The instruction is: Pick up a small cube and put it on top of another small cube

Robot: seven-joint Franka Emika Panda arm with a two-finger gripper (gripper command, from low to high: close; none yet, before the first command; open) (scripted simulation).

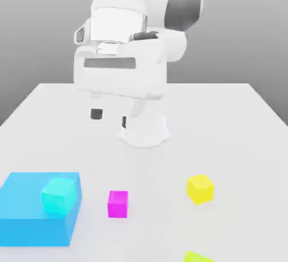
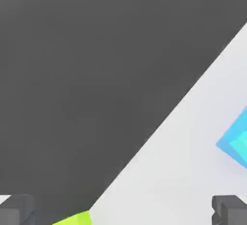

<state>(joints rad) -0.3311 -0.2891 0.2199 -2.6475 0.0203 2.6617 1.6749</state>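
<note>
The small magenta cube (image 1: 117, 204) rests on the white table (image 1: 236, 143) near the front. To the exterior view's left of it, the light cyan cube (image 1: 59, 194) sits on top of a large flat blue block (image 1: 34, 216). My gripper (image 1: 111, 118) hangs above the middle of the table, well behind both cubes and touching neither. It is open, with nothing between its two dark fingertips (image 1: 97, 113). In the hand view the gripper (image 2: 123, 212) shows both fingertips (image 2: 17, 209) far apart.
A yellow cube (image 1: 199, 188) stands to the exterior view's right of the magenta one. A lime-green thing (image 1: 198, 257) sits at the table's front edge, and the lime-green thing (image 2: 75, 218) also appears in the hand view. The blue block (image 2: 235, 139) is there too.
</note>
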